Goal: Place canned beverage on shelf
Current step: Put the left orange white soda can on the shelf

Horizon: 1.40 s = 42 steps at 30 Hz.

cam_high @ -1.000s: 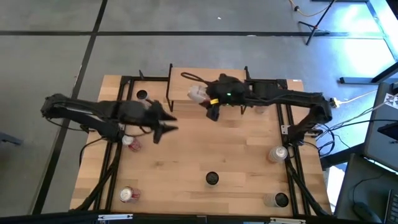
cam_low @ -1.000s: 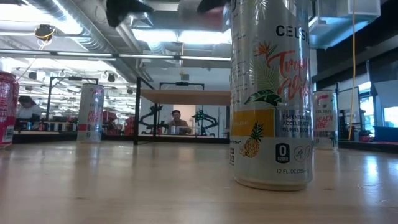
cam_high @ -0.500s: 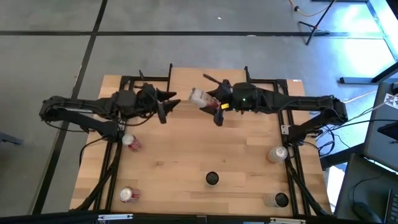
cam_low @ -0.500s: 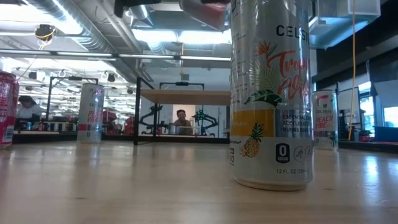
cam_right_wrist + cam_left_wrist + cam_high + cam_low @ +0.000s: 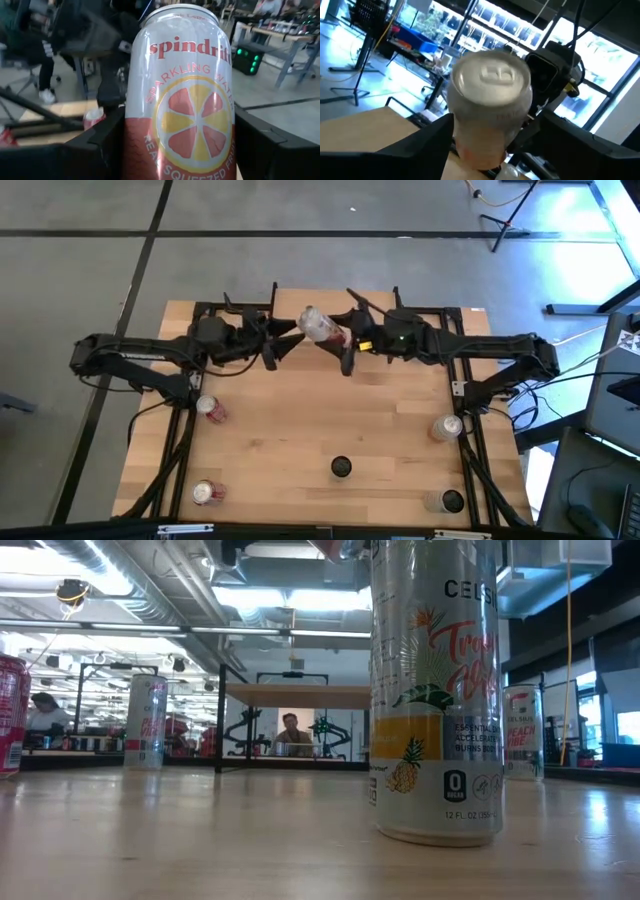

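The right tool [image 5: 338, 340] is closed on a white and pink drink can with an orange slice picture [image 5: 185, 100], and holds it up in the air, tipped on its side. The can could slip out, because only its lower part sits between the fingers. If it falls, it may roll off the desk [image 5: 300, 430].

Right in front of that can is the left tool [image 5: 285, 340]. Its two dark fingers are spread apart, and the silver top of the can sits between them in the left wrist view. If the two tools push or pull at once, the can may get squashed or knocked loose.

Under the tools, toward the far edge of the desk, is the small shelf with a light wood top and thin black legs [image 5: 295, 695]. Its top looks bare. The can is not on it yet.

Farther from the tools, toward the near edge, other cans stand on the desk: a red and silver can [image 5: 210, 409], another red and silver can [image 5: 206, 493], a silver can [image 5: 446, 427], and a tall white can with a pineapple picture [image 5: 435, 690]. None of them looks to be in the way.
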{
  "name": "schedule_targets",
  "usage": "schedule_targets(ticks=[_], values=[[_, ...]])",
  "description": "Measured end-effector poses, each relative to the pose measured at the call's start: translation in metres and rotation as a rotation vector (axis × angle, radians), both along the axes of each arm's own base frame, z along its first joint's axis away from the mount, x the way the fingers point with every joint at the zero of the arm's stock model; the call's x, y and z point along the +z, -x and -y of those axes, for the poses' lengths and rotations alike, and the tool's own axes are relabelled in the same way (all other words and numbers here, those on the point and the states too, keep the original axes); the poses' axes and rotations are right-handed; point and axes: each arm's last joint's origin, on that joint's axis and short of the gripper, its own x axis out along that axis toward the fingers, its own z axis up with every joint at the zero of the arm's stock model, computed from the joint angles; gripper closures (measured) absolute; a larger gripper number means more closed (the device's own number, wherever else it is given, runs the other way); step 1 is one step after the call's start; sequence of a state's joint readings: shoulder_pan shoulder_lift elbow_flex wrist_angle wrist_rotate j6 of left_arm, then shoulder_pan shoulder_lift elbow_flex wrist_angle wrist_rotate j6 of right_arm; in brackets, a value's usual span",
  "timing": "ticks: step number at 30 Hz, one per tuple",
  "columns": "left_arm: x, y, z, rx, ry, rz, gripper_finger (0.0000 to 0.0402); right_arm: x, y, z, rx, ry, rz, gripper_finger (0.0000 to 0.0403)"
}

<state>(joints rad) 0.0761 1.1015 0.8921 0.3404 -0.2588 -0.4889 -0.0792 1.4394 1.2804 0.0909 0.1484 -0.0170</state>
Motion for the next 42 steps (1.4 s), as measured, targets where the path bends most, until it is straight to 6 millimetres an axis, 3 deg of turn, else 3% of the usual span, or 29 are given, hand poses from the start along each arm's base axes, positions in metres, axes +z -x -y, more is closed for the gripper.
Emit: schedule_targets(ticks=[7,21,34,42], values=[[-0.004,-0.017,-0.004,0.068,-0.013,0.083,0.0107,-0.001,-0.015,0.002,-0.047,-0.051,0.126,0.0134],[-0.001,-0.016,-0.005,0.123,-0.043,0.100,0.0107,-0.008,-0.030,-0.006,-0.049,-0.045,0.184,0.0132],[0.001,-0.016,-0.004,0.116,-0.060,0.107,0.0106,-0.005,-0.025,-0.008,-0.038,-0.014,0.166,0.0130],[0.000,-0.016,-0.005,0.123,-0.062,0.101,0.0044,-0.013,-0.028,-0.006,-0.049,-0.002,0.120,0.0133]])
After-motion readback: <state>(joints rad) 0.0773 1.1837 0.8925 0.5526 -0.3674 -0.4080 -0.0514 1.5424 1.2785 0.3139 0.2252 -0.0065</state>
